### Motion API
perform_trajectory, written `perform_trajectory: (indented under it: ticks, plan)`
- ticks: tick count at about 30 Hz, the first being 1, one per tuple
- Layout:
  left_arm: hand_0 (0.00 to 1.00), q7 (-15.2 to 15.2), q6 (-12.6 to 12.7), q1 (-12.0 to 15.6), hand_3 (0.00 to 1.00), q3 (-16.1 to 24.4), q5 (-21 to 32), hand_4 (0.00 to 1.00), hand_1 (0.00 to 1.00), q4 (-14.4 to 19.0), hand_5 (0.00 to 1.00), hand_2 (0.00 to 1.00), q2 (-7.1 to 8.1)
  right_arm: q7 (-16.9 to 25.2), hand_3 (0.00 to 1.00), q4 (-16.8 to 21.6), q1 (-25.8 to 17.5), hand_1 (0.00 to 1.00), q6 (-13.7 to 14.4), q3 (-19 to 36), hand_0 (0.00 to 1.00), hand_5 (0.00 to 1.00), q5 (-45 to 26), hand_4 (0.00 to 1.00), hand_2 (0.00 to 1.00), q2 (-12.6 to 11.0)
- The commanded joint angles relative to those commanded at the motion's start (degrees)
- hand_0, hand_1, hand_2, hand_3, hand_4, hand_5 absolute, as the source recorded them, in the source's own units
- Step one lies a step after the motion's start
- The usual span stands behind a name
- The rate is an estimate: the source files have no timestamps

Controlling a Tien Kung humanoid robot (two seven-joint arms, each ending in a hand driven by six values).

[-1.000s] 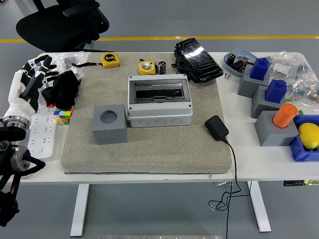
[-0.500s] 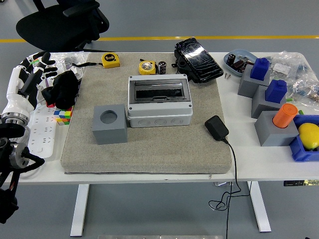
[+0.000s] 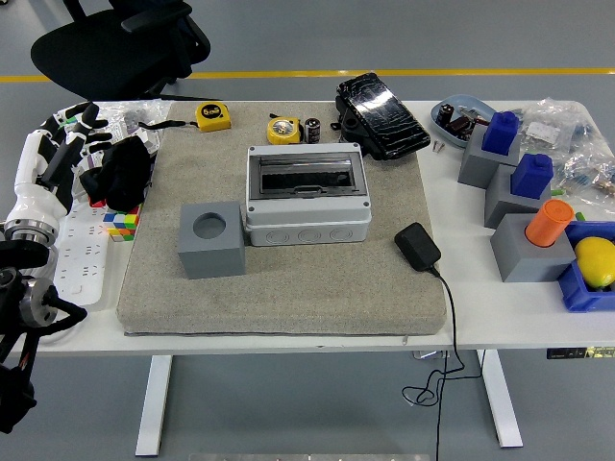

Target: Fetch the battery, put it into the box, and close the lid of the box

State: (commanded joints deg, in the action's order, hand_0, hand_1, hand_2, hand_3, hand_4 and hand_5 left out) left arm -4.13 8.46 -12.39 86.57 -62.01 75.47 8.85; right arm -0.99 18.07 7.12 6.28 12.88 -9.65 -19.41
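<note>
Left hand (image 3: 60,144) raised at the desk's (image 3: 480,317) 9 o'clock edge, black fingers (image 3: 82,123) loosely spread, holding nothing. Right hand not in view. Black cloth bundle (image 3: 120,171) just beside the fingertips.

Outward at 3 o'clock from the hand: grey mat (image 3: 288,279), grey cube (image 3: 210,238) touching the box (image 3: 307,197). Box lid (image 3: 306,181) looks shut, though its dark window makes that hard to confirm.

Battery (image 3: 313,130) stands at the mat's 12 o'clock edge, just beside a yellow tape measure (image 3: 282,129), well apart from the hand.

Judgement: small, rigid, dense cylinder; smooth casing, likely slippery. Pinch across the mid-body, thumb opposing two fingers, approaching from 3 o'clock, the side clear of the tape.
</note>
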Motion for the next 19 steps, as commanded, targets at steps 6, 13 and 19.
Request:
perform_trajectory:
  ticks: [6,13,19]
  plan:
    - [0.518,0.0,0.0,0.0,0.68,-0.1,-0.1,0.998,0.534,0.0,0.552,0.546,-0.18,-0.1,0.553,0.0,-0.1,0.63,0.0,-0.2,0.578,0.493,0.0,0.938,0.657,-0.2]
    - [0.517,0.0,0.0,0.3,0.68,-0.1,0.0,0.998,0.533,0.1,0.553,0.547,-0.1,-0.2,0.554,0.0,-0.3,0.629,0.0,-0.5,0.579,0.494,-0.1,0.938,0.657,-0.3]
    - [0.517,0.1,0.0,0.4,0.68,0.0,-0.1,0.998,0.533,0.3,0.553,0.547,-0.33,-0.2,0.554,-0.1,-0.4,0.629,-0.1,-0.3,0.579,0.494,0.0,0.938,0.657,-0.1]
